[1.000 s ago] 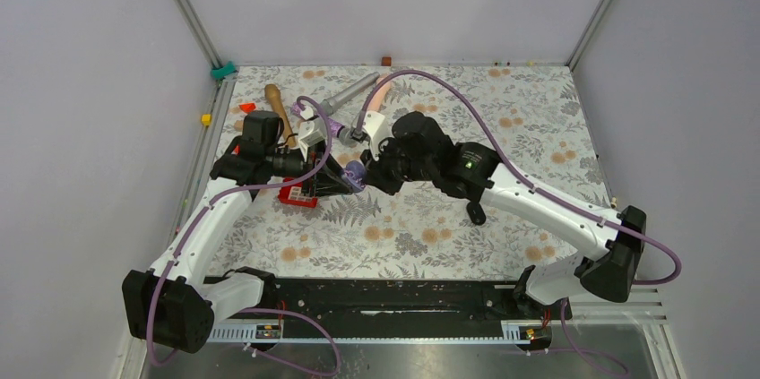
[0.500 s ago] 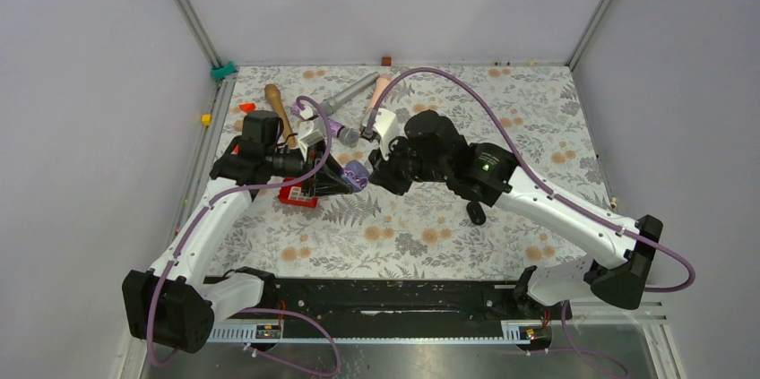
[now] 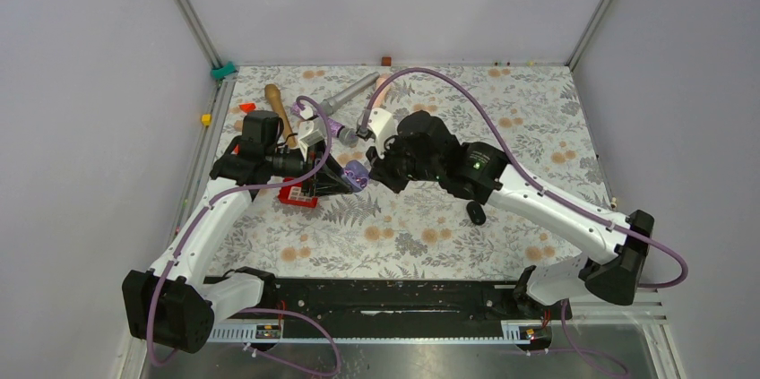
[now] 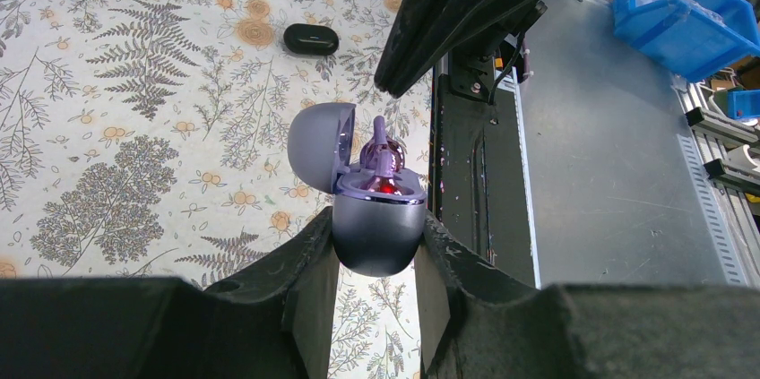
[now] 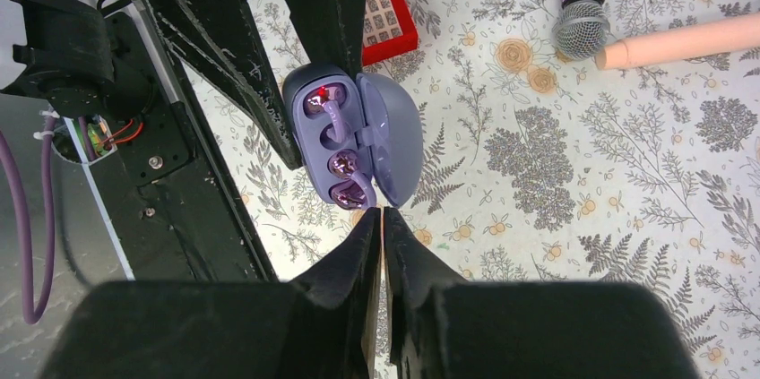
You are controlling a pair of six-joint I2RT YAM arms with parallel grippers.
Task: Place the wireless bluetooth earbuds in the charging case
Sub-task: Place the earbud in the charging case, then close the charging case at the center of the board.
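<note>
1. Two earbuds [image 5: 325,103] are showing in the right wrist view, both sitting in the wells of the charging case [image 5: 394,142]. They are reading as glossy purple, and the upper one is carrying a red light.
2. In the left wrist view two stems and the red light are rising above the case rim. The second bud is showing behind the first.
3. From the top camera the case is appearing only as a small lavender patch between the two hands, its contents too small to tell.
4. The fingers [image 4: 309,280] of the left hand [image 4: 376,245] are covering both flanks of the case's lower shell.
5. The red tray [image 5: 387,12] is partly hiding behind a left finger. The frame edge is cutting off the peach rod [image 5: 681,38].
6. Counting:
   - one case, with its lid swung open;
   - two buds;
   - one black oval object [image 4: 311,38], lying apart on the desk [image 3: 538,128];
   - one red tray;
   - one glittery microphone [image 5: 581,3];
   - one peach rod;
   - one wooden stick [image 3: 279,108].
7. The left arm is reaching in from the left. Its hand is pinching the case by the lower shell, one finger on each side, with the open side facing the right hand.
8. The right arm is reaching in from the right with its elbow bent.
9. The right hand [image 5: 383,216] is holding its fingers pressed together, with nothing seen between them. The tips are pointing at the case's open edge, just beside the lower bud's stem. Whether they are touching it cannot be told.
</note>
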